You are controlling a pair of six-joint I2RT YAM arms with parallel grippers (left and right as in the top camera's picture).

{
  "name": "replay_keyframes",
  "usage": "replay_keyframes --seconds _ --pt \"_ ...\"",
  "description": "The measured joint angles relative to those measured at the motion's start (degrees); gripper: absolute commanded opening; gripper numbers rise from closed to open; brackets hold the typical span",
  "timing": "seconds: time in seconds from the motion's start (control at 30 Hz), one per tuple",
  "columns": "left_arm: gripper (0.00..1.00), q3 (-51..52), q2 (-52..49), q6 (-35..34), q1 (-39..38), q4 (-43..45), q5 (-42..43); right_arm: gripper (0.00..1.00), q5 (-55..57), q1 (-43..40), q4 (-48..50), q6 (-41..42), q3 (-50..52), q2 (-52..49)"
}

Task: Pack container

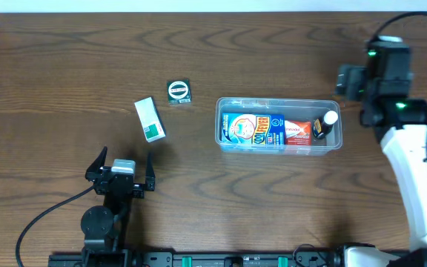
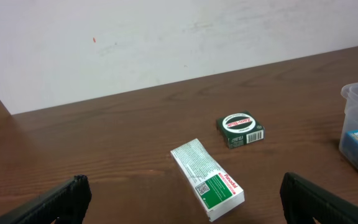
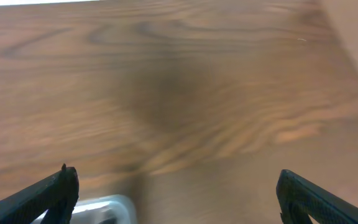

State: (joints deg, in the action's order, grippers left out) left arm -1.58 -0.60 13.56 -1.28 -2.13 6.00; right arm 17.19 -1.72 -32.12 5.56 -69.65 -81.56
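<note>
A white-and-green carton (image 1: 150,119) and dark green box (image 1: 179,92) are left unpacked beside the container (image 1: 219,126). The left gripper (image 1: 123,165) is held spread toward them, apparently for pickup. The right gripper (image 3: 176,190) is also parted and empty.

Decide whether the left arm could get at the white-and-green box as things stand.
Probably yes. The left gripper, open, faces the white-and-green box lying flat on the table just ahead; nothing stands between them.
</note>
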Motion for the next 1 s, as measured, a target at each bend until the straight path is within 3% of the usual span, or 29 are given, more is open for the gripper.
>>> replay_keyframes --seconds 0.37,1.0 --pt "0.98 0.00 0.00 0.00 0.00 0.00 0.00 0.99 1.64 -14.36 -0.15 -0.17 0.00 0.00" --pt "0.98 0.00 0.00 -1.40 0.00 0.24 0.11 0.99 1.77 -15.04 -0.17 -0.17 0.00 0.00"
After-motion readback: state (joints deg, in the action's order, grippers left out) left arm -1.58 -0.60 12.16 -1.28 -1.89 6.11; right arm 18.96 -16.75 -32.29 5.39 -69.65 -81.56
